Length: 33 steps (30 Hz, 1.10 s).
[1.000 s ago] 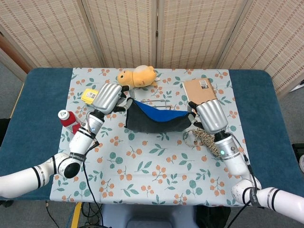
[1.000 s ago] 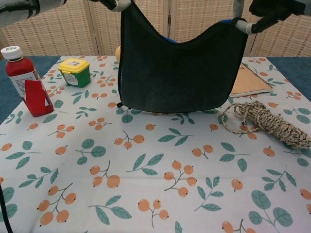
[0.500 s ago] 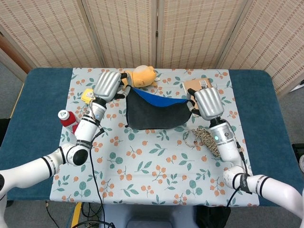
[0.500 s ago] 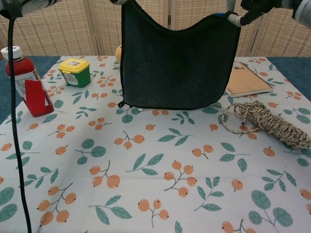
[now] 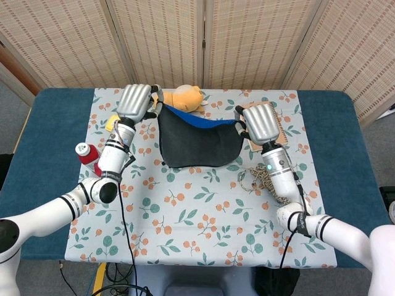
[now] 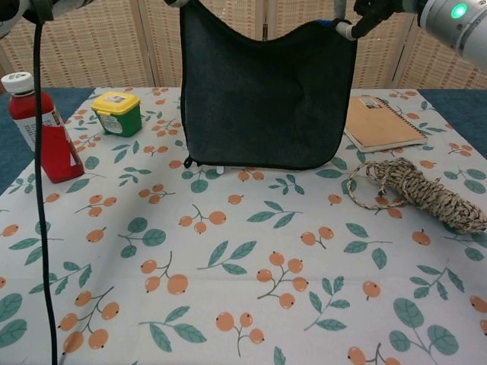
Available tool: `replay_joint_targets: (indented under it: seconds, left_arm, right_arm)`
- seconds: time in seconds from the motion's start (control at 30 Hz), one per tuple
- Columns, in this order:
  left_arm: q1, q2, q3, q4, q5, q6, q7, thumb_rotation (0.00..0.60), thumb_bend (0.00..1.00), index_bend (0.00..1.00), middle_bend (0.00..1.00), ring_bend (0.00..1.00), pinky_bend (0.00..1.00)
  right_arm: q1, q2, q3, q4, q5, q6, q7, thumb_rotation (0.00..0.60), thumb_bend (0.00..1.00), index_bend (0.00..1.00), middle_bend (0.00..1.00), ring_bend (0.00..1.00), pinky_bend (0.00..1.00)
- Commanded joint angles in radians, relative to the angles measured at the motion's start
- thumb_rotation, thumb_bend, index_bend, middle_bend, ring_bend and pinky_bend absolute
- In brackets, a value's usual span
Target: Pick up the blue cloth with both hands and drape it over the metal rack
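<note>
The blue cloth (image 5: 197,143) hangs above the table's far half, its long axis running left to right, top edge sagging between the left hand (image 5: 136,102) and right hand (image 5: 259,122), each gripping one upper corner. The head view shows the blue lining and a plush toy (image 5: 180,98) behind; the chest view shows only the dark face, its lower hem near the fruit-print tablecloth (image 6: 243,289). Woven folding screens (image 5: 203,37) stand behind the table.

one cloth (image 6: 259,91), one notebook (image 6: 380,125), one bottle (image 6: 30,114), one rope bundle (image 6: 418,194)
</note>
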Motion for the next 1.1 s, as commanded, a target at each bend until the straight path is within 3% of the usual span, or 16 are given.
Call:
replay_joint_targets:
  seconds: [0.03,0.53,0.87,0.93,0.97,1.1]
  left_arm:
    - [-0.013,-0.012,0.003,0.036,-0.028,-0.016,0.017,0.6,0.58,0.59,1.0,0.96,1.0]
    - [-0.041,-0.054,0.051,0.129,-0.046,-0.058,0.074,0.6,0.58,0.58,1.0,0.96,1.0]
    - [-0.074,-0.1,0.056,0.224,-0.105,-0.097,0.134,0.6,0.58,0.56,0.98,0.94,1.0]
    - [-0.079,-0.109,0.057,0.239,-0.12,-0.104,0.151,0.6,0.57,0.53,0.94,0.9,1.0]
    - [-0.082,-0.112,0.059,0.244,-0.13,-0.109,0.162,0.6,0.55,0.49,0.89,0.85,1.0]
    - [-0.092,-0.119,0.064,0.252,-0.197,-0.123,0.233,0.6,0.37,0.32,0.6,0.57,0.98]
  right_arm:
    - [0.028,-0.024,0.003,0.041,0.02,-0.024,-0.006,0.6,0.55,0.71,0.98,0.95,0.96]
    - [0.114,-0.125,-0.015,0.214,0.049,-0.085,0.006,0.6,0.55,0.71,0.98,0.95,0.96]
    - [0.163,-0.176,-0.003,0.302,0.104,-0.127,-0.042,0.6,0.53,0.7,0.97,0.95,0.96]
    - [0.171,-0.182,0.001,0.313,0.128,-0.14,-0.067,0.6,0.51,0.65,0.97,0.95,0.96]
    - [0.173,-0.184,0.002,0.317,0.138,-0.144,-0.079,0.6,0.46,0.57,0.97,0.95,0.96]
    - [0.181,-0.19,0.018,0.319,0.192,-0.157,-0.118,0.6,0.16,0.27,0.97,0.95,0.96]
